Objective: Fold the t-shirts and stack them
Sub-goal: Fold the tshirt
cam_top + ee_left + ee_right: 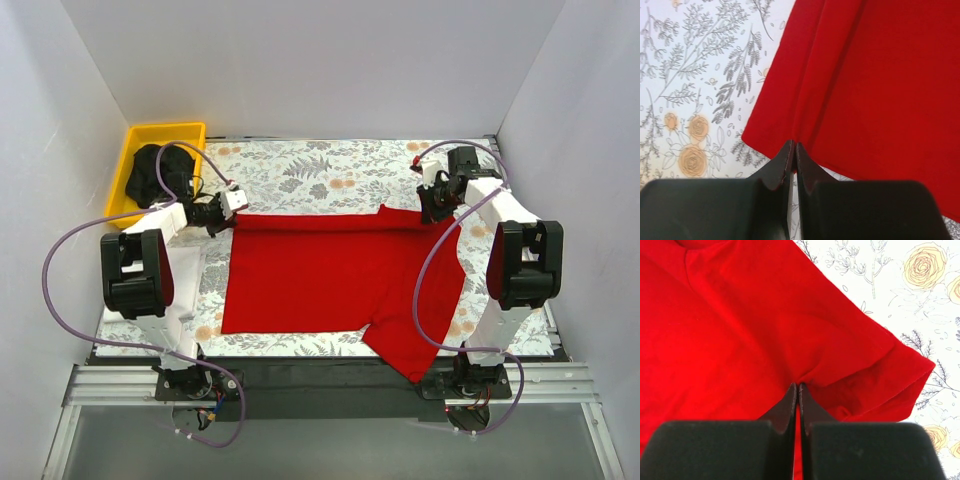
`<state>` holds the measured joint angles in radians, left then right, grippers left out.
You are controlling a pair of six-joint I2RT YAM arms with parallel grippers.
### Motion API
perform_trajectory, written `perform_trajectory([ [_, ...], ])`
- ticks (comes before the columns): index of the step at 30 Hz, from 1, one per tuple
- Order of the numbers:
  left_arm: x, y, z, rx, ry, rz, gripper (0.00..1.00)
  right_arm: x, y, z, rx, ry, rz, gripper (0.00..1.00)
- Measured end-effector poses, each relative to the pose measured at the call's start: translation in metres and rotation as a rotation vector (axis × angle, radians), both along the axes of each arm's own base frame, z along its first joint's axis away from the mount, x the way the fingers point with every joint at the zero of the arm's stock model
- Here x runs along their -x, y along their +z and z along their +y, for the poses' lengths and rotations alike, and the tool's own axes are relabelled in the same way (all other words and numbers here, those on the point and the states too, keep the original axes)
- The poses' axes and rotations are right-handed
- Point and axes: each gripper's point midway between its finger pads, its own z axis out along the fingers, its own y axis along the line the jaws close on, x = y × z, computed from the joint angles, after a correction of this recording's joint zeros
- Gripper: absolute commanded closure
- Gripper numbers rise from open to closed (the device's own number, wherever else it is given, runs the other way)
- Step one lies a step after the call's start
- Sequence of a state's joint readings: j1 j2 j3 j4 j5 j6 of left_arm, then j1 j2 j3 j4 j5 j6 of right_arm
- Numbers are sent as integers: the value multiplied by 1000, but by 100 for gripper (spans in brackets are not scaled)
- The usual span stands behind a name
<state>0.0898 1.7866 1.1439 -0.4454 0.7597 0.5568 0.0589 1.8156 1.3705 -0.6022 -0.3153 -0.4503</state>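
Red t-shirt (pixel 330 285): spread flat across the middle of the floral-patterned surface (pixel 300 170), with its far edge drawn into a straight line between the two tools. One sleeve (pixel 410 350) trails toward the near right and hangs past the near edge of the pattern.
Left tool (pixel 222 210): fingers pressed together at the far-left corner of the red t-shirt. From the left wrist, tips (pixel 794 150) meeting on the hem, long creases running away from them.
Right tool (pixel 435 210): clamped on the red cloth at the far-right end, by the other sleeve (pixel 890 370). From the right wrist, cloth puckered where the tips (pixel 797 390) pinch it.
Black t-shirt (pixel 158 175): bunched inside the yellow bin (pixel 165 130).
Yellow bin: at the far-left corner, just beside the surface and behind the left arm.
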Motion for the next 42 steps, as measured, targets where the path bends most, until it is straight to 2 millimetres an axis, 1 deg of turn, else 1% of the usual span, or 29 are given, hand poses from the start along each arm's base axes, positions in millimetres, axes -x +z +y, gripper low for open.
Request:
perform_trajectory([
  [6, 14, -11, 2, -23, -9, 43, 100, 2, -4, -3, 21, 5, 3, 99],
  [14, 20, -13, 4, -33, -4, 71, 100, 1, -3, -5, 29, 11, -3, 99],
  [17, 21, -10, 3, -30, -1, 74, 100, -2, 0, -5, 33, 11, -14, 99],
  [22, 24, 6, 2, -28, -2, 54, 100, -3, 1, -7, 47, 22, -25, 99],
  [24, 26, 11, 2, -28, -4, 46, 100, -2, 1, -8, 53, 27, -28, 99],
  [26, 26, 12, 2, -30, -6, 43, 100, 1, -1, -8, 54, 31, -21, 99],
  [32, 30, 5, 3, -39, -15, 56, 100, 11, -12, -9, 60, 39, 11, 99],
  [38, 39, -9, 3, -51, -22, 94, 100, 11, -17, -11, 71, 46, 17, 99],
  [42, 42, -20, 3, -62, -23, 121, 100, 16, -25, -12, 76, 47, 41, 99],
])
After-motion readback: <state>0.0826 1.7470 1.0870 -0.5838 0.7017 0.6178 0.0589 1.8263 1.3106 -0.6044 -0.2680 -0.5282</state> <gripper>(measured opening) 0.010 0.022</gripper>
